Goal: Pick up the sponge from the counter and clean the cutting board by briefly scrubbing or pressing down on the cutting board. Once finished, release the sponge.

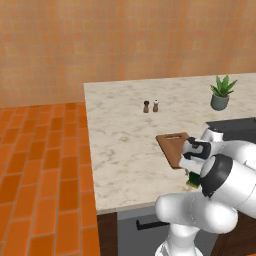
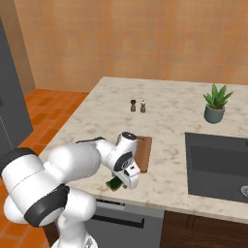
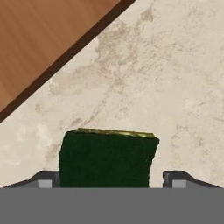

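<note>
The sponge (image 3: 107,159), dark green on top with a yellow edge, lies on the marbled counter (image 3: 175,87) close to its front edge. My gripper (image 3: 109,179) is open and low over it, one fingertip on each side, with gaps to the sponge. From the base views the sponge (image 1: 192,181) (image 2: 115,184) peeks out under my hand. The reddish-brown cutting board (image 1: 172,146) (image 2: 144,152) (image 3: 43,39) lies flat just beyond the sponge, partly covered by my wrist.
Two small shakers (image 1: 151,106) (image 2: 138,105) stand mid-counter. A potted plant (image 1: 220,93) (image 2: 215,103) sits at the back right. The dark sink basin (image 2: 218,164) lies right of the board. A dark tall cabinet (image 2: 12,106) stands at left.
</note>
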